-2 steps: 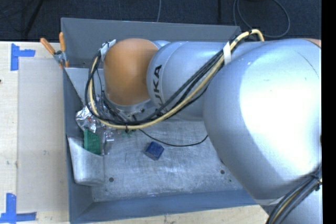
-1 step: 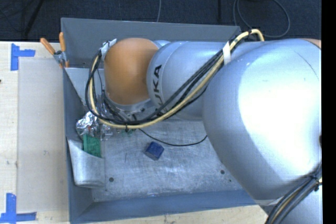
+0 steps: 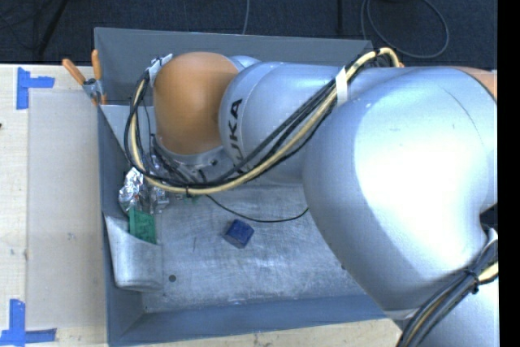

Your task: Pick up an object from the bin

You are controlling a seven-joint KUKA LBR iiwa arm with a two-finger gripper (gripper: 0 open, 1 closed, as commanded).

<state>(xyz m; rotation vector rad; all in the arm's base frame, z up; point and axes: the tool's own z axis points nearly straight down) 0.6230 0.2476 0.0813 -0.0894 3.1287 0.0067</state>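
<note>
Hanging low by the left wall of the grey metal bin [image 3: 244, 314], my gripper [image 3: 146, 195], open or closed I cannot tell, one crumpled silvery lump [image 3: 130, 189] just beside it, one flat green piece [image 3: 143, 226] just below, one small blue block [image 3: 239, 233] apart, mid-floor.

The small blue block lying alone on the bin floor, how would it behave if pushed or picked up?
The blue block looks boxy with flat faces, so it would likely slide rather than roll. Its crisp edges suggest it is stiff. It is small, so probably light, and it lies apart on the bin floor, so little should snag it.
</note>
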